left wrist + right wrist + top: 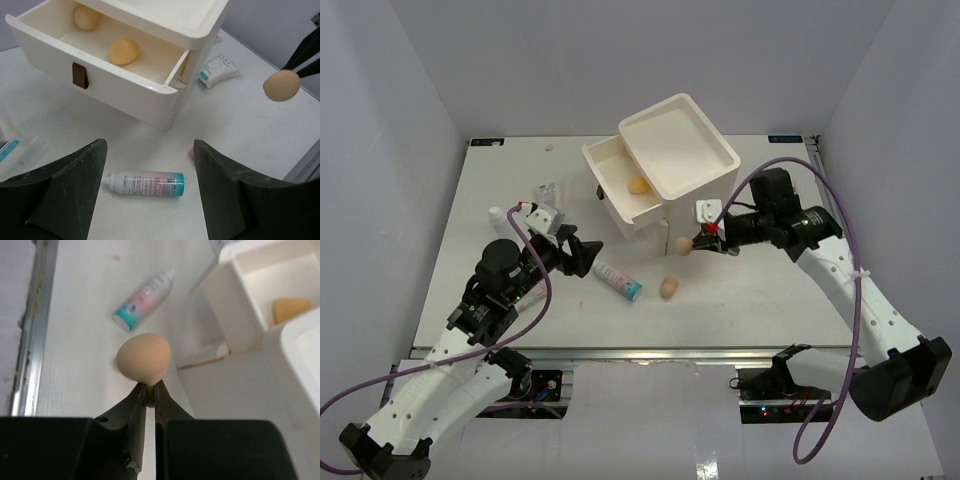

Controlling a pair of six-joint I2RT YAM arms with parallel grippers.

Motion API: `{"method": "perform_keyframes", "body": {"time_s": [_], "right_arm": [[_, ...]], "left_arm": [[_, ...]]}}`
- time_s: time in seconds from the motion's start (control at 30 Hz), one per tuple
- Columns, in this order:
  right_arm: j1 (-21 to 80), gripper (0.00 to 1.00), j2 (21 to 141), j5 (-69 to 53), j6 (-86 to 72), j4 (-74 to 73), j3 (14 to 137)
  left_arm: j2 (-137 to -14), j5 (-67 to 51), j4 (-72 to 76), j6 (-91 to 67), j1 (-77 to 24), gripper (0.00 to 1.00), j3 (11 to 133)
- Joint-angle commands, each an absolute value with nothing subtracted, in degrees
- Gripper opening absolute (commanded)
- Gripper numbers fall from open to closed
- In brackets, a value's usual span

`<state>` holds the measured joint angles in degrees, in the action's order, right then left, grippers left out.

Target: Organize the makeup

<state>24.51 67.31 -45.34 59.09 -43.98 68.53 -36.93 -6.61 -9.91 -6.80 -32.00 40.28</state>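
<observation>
A white table (770, 300) is occupied toward the back by a cream drawer box (675, 150). Its drawer (620, 190) is pulled out to the left, and two tan sponges (124, 51) are seen inside it from the left wrist view (only one shows from above). The left gripper (582, 253) is held high over the table with its fingers spread wide and nothing between them. A white tube with a teal cap (618, 280) is laid flat on the table just in front of it. The right gripper (698, 240) is closed narrowly on the pointed end of a third sponge (144, 359), which is held above the table near the box's front corner. A fourth sponge (669, 288) is found on the table near the tube's cap. Clear sachets (548, 190) are piled at the left, and another sachet (708, 211) is set just beside the box. A small white item (497, 213), possibly a bottle, is only poorly resolved.
</observation>
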Motion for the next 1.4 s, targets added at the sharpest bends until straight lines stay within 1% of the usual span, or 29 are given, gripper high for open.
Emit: {"method": "perform_keyframes", "body": {"time_s": [0.0,0.07,0.23,0.4,0.53,0.67,0.7,0.77,0.8,0.9,1.03,1.13,1.27,1.37], "right_arm": [[27.52,0.08,75.48,-48.20,44.38,-37.50,83.97],[28.80,0.08,79.48,-47.19,40.55,-36.21,89.09],[32.83,0.08,88.13,-38.87,33.80,-31.41,98.39],[35.07,0.10,94.18,-31.89,30.13,-27.55,103.07],[36.29,0.12,98.56,-27.38,29.60,-25.09,107.11],[36.39,0.19,103.11,-24.34,29.27,-23.29,109.78],[36.48,0.22,103.73,-24.04,29.36,-23.19,110.13],[36.85,0.33,104.62,-22.35,29.48,-22.28,110.48],[36.92,0.38,104.95,-21.70,29.35,-21.71,110.48],[37.13,0.47,106.01,-20.47,29.27,-20.95,111.16],[37.09,0.56,106.53,-19.86,28.75,-20.39,111.74],[37.09,0.66,104.68,-20.62,28.07,-20.39,111.04],[36.85,0.67,98.89,-23.58,27.44,-20.95,107.38],[32.89,0.67,87.83,-34.92,26.89,-22.45,98.85]], "left_arm": [[-35.78,-12.15,-7.84,-4.96,-31.72,0.81,39.06],[-35.78,-13.48,-7.48,-4.69,-31.64,0.81,38.80],[-36.03,-14.58,-6.77,-4.22,-31.64,0.84,38.15],[-35.77,-14.43,-6.09,-4.06,-31.57,0.89,37.72],[-36.21,-14.68,-6.06,-3.76,-31.37,0.90,37.62],[-36.30,-14.94,-6.15,-3.16,-31.11,0.92,37.61],[-36.21,-14.93,-6.06,-3.07,-31.11,0.94,37.52],[-36.04,-14.51,-5.79,-2.99,-31.11,0.98,37.13],[-36.04,-14.50,-5.54,-2.99,-31.11,0.98,37.00],[-36.40,-15.77,-4.91,-3.27,-31.11,0.98,36.74],[-37.74,-19.79,-3.53,-5.31,-31.11,0.98,36.56],[-39.86,-22.83,-2.54,-6.97,-31.11,0.98,36.83],[-43.01,-25.48,-1.76,-11.09,-31.20,0.98,37.48],[-47.51,-22.65,-2.51,-13.80,-34.34,0.95,39.46]]}}
